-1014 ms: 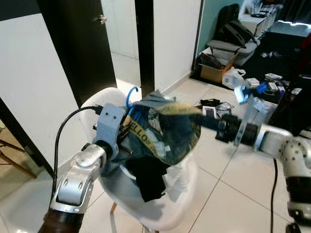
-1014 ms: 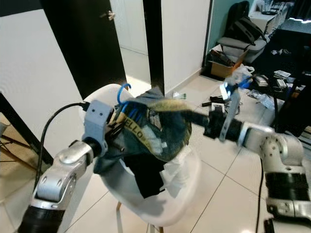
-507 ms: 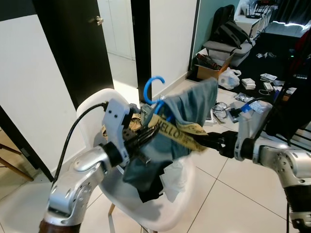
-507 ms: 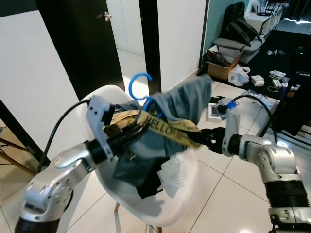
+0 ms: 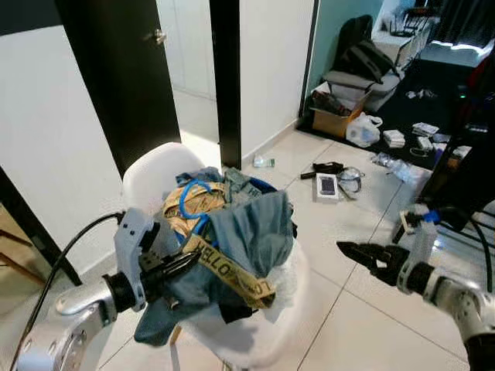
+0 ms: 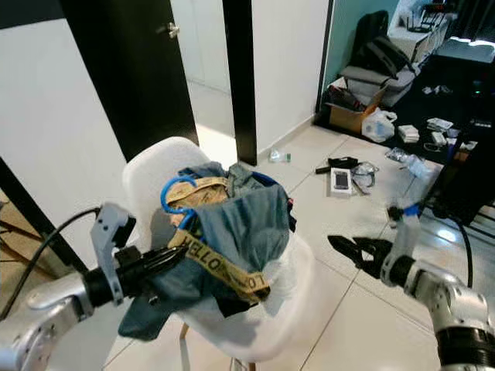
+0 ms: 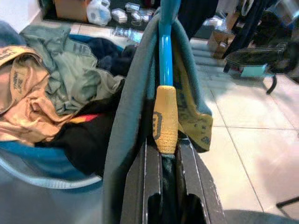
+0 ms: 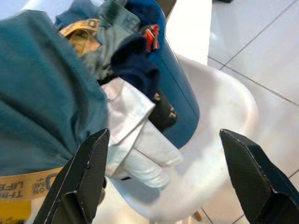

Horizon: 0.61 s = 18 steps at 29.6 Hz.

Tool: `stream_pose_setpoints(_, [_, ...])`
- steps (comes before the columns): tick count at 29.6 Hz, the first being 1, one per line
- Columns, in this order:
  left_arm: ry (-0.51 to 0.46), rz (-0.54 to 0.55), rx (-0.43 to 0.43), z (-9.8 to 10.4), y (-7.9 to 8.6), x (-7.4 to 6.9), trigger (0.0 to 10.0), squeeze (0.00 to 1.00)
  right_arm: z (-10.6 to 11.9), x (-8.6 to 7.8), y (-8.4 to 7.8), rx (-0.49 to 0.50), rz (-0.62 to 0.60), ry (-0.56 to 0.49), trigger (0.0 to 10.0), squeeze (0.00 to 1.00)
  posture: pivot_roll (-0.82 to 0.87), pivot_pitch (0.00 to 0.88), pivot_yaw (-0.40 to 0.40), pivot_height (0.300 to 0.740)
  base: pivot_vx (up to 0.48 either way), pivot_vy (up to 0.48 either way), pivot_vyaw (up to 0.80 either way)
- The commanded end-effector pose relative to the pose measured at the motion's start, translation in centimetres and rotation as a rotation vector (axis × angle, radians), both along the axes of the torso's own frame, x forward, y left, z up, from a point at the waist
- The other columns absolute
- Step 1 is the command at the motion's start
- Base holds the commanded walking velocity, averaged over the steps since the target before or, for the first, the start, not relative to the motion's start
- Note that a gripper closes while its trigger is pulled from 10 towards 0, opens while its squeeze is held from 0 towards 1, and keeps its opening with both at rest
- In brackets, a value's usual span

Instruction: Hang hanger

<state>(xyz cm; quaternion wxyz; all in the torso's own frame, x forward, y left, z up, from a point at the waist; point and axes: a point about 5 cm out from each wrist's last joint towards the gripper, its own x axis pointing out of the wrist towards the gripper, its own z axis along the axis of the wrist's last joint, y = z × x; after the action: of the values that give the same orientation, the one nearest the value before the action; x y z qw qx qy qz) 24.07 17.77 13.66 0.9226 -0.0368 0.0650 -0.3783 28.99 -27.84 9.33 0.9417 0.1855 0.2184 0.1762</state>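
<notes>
A blue hanger (image 7: 164, 51) with a yellow band carries a teal garment (image 5: 251, 232) and a yellow printed strap (image 5: 232, 278). My left gripper (image 5: 182, 267) is shut on the hanger's bar, low at the front left of a white chair (image 5: 147, 174). The hanger's blue hook (image 5: 188, 202) lies over the clothes piled on the seat. My right gripper (image 5: 346, 250) stands open to the right of the chair, apart from the garment, with nothing between its fingers (image 8: 81, 184). In the right wrist view the pile shows white, dark blue and black cloth.
A black door (image 5: 116, 69) and a white wall stand behind the chair. Boxes, bags and small items (image 5: 348, 116) litter the floor at the back right, and a phone (image 5: 327, 185) lies on the tiles. Bare tile floor (image 5: 363, 325) lies right of the chair.
The left gripper has moved left with the hanger, and the garment now rests on the chair pile. The right gripper has let go of the cloth, pulled back to the right and opened.
</notes>
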Motion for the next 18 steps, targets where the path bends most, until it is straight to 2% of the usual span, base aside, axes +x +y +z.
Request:
stream_pose_setpoints(1, [0.007, -0.014, -0.022, -0.6, 0.0, -0.3, 10.0, 0.00, -1.4, -0.5, -0.1, -0.010, -0.034, 0.039, 10.0, 0.00, -0.05, 0.000, 0.000, 0.740, 0.000, 0.000, 0.00])
stream_pose_setpoints(2, [0.007, -0.014, -0.022, -0.6, 0.0, -0.3, 10.0, 0.00, -1.4, -0.5, -0.1, -0.010, -0.034, 0.039, 10.0, 0.00, -0.05, 0.000, 0.000, 0.740, 0.000, 0.000, 0.00])
stream_pose_setpoints(3, [0.019, -0.036, -0.046, -1.1, -0.2, -0.8, 10.0, 0.00, -2.7, -1.0, 0.0, -0.005, -0.055, 0.077, 10.0, 0.00, -0.05, 0.000, 0.000, 0.740, 0.000, 0.000, 0.00])
stream_pose_setpoints(4, [0.028, -0.111, -0.076, -1.3, -0.8, -1.8, 10.0, 0.00, -4.5, -1.6, 0.1, -0.030, -0.097, 0.142, 10.0, 0.00, -0.05, 0.000, -0.002, 0.740, 0.000, 0.000, -0.76])
stream_pose_setpoints(8, [0.028, -0.111, -0.076, -1.3, -0.8, -1.8, 10.0, 0.00, -4.5, -1.6, 0.1, -0.030, -0.097, 0.142, 10.0, 0.00, -0.05, 0.000, -0.002, 0.740, 0.000, 0.000, -0.76])
stream_pose_setpoints(10, [0.014, -0.250, -0.158, 0.2, -2.4, -2.9, 10.0, 0.00, -6.9, -2.4, 0.6, -0.088, -0.137, 0.222, 10.0, 0.00, -0.04, 0.000, -0.007, 0.740, 0.000, 0.000, -0.77])
stream_pose_setpoints(14, [0.014, -0.250, -0.158, 0.2, -2.4, -2.9, 10.0, 0.00, -6.9, -2.4, 0.6, -0.088, -0.137, 0.222, 10.0, 0.00, -0.04, 0.000, -0.007, 0.740, 0.000, 0.000, -0.77])
stream_pose_setpoints(16, [-0.054, -0.303, -0.185, 2.0, -4.2, -2.8, 10.0, 0.00, -8.3, -2.7, 1.4, -0.131, -0.133, 0.250, 10.0, 0.00, -0.04, 0.000, -0.007, 0.740, 0.000, 0.000, -0.77])
stream_pose_setpoints(17, [-0.054, -0.303, -0.185, 2.0, -4.2, -2.8, 10.0, 0.00, -8.3, -2.7, 1.4, -0.131, -0.133, 0.250, 10.0, 0.00, -0.04, 0.000, -0.007, 0.740, 0.000, 0.000, -0.77])
stream_pose_setpoints(18, [-0.093, -0.295, -0.184, 2.6, -4.9, -2.5, 10.0, 0.00, -8.7, -2.8, 1.8, -0.151, -0.130, 0.258, 10.0, 0.00, -0.04, 0.000, -0.007, 0.740, 0.000, 0.000, -0.77])
